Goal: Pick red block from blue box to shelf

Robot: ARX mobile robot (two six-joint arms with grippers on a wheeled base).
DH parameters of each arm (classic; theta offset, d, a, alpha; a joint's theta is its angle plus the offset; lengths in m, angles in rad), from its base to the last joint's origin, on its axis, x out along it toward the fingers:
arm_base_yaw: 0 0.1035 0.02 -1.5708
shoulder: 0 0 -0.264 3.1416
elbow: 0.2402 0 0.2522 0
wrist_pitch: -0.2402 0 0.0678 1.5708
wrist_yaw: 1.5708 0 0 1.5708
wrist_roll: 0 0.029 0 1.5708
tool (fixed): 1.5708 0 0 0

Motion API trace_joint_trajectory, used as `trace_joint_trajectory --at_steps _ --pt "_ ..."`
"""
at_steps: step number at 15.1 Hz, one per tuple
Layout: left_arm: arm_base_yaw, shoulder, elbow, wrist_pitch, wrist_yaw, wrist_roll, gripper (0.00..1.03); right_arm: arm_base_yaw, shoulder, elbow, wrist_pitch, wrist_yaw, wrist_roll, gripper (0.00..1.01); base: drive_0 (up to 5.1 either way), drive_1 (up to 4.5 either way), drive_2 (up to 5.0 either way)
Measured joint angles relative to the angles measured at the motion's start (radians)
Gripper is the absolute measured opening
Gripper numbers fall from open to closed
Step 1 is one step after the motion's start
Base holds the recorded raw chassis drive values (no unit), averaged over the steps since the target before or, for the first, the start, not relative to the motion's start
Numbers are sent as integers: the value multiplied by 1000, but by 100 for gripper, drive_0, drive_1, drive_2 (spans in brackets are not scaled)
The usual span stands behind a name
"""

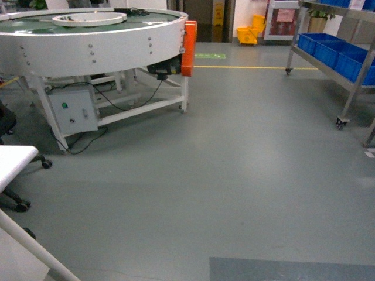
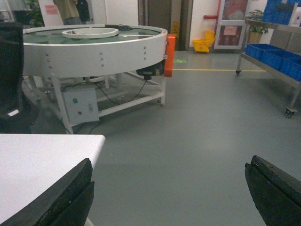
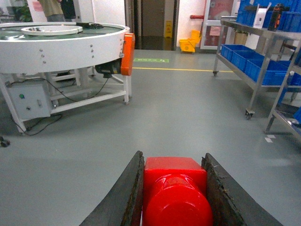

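Red block already picked, clamped in right end effector; left end effector spread wide, empty. Still left: reaching the shelf well ahead right, then placing. Blue box unseen.

Round white conveyor table upper left; steel shelf with blue crates far to its right.
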Motion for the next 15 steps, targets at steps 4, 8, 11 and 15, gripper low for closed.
trace_joint_trajectory --at_steps 4,8,11,15 --pt "-1 0 0 -1 0 0 98 0 0 0 0 1 0 29 -33 176 -241" --pt "-1 0 0 -2 0 0 98 0 0 0 0 1 0 28 -8 422 -438" --pt "-1 0 0 0 0 0 98 0 0 0 0 1 0 28 -12 418 -442" --pt "-1 0 0 3 0 0 98 0 0 0 0 1 0 28 -15 414 -444"
